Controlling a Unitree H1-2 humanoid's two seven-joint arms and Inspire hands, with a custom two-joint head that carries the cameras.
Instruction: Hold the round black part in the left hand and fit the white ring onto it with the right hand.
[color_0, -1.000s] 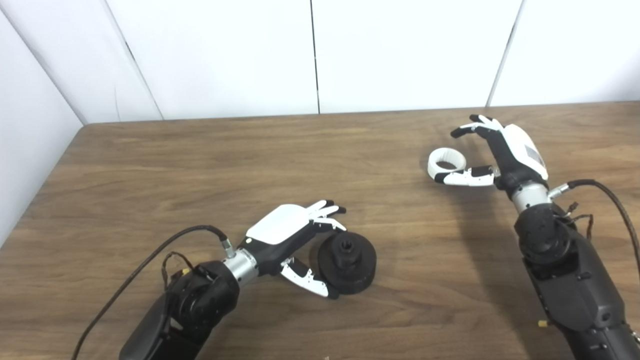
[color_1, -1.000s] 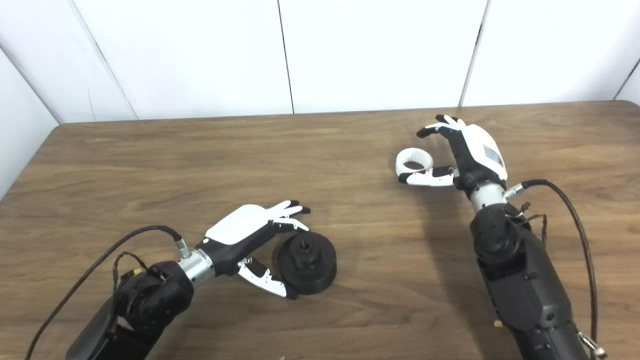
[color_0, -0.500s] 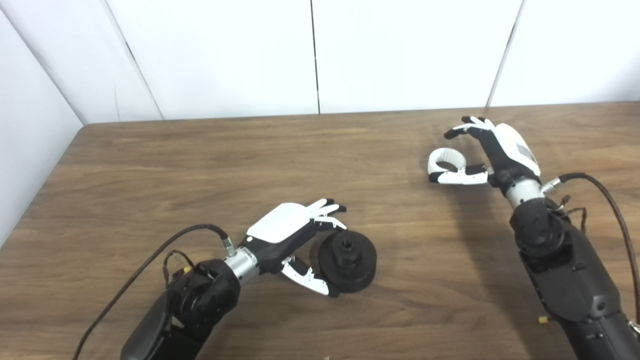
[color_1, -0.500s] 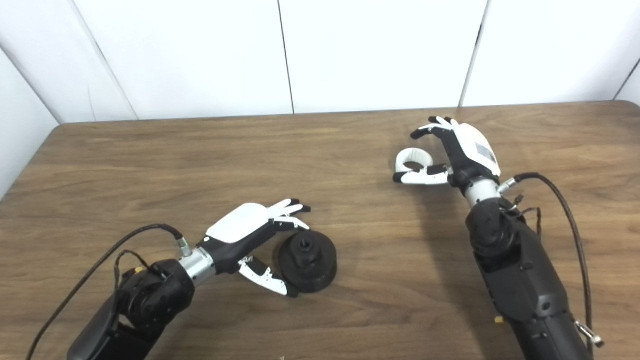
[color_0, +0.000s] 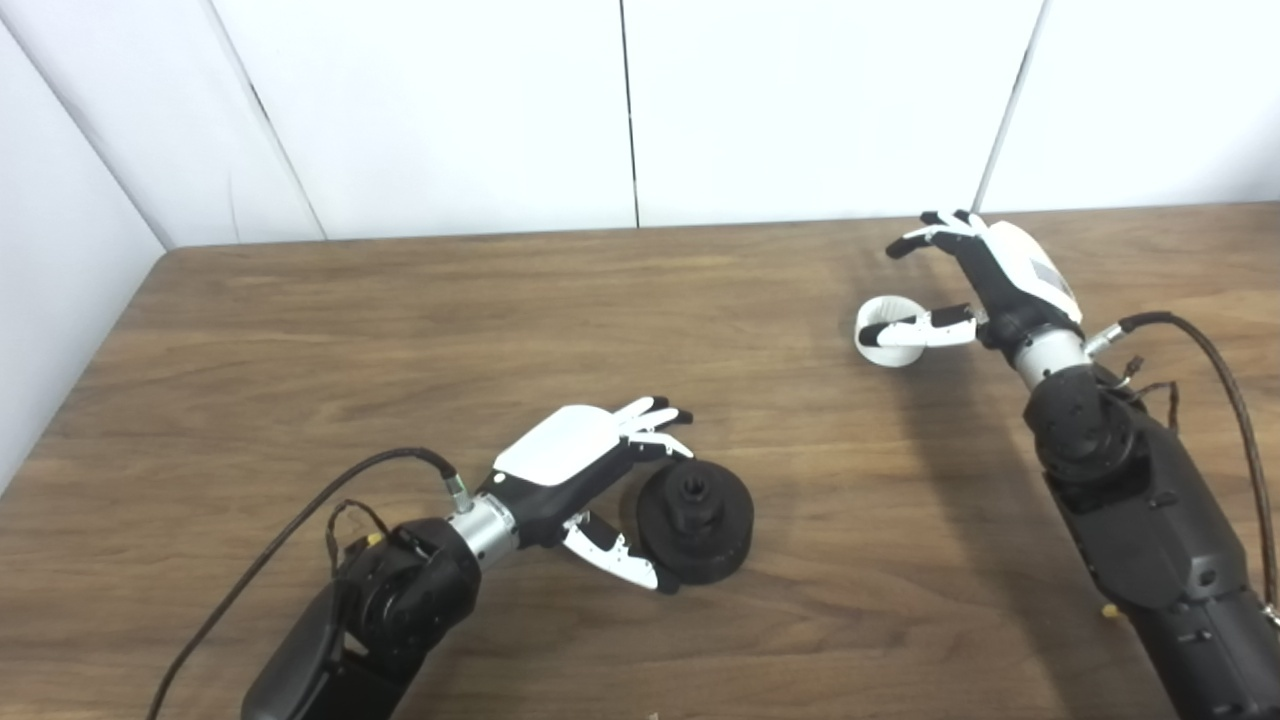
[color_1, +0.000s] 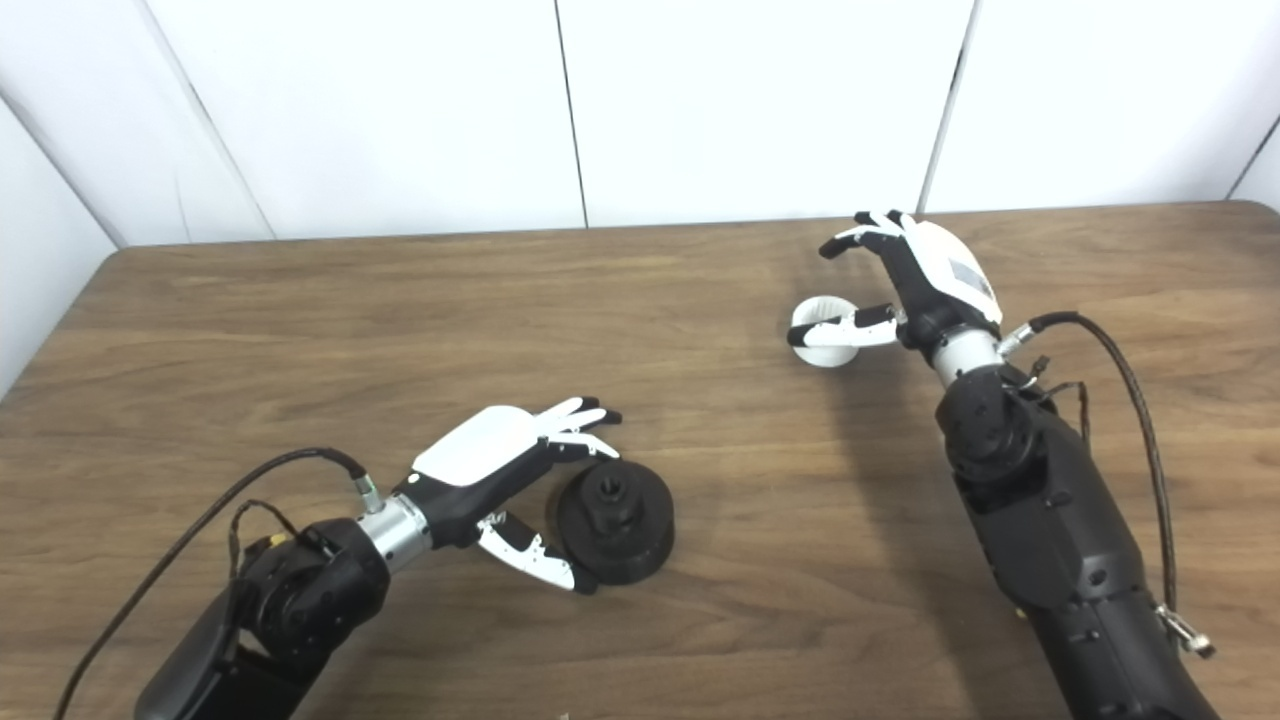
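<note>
Wood-grain brown, the long laminate table carried both parts well apart, presumably so each hand could reach its own. The round black plastic part, a stepped disc with a raised hub, sat flat near the front edge. The black-and-white left hand bracketed it, fingers over its far side and thumb at its near rim, spread and apparently touching but not yet clamped, so the part still rested on the wood. Towards the back right, the black-and-white right hand hovered spread above the small white plastic ring, its thumb lying across the ring's top; whether it pressed the ring I could not tell.
</note>
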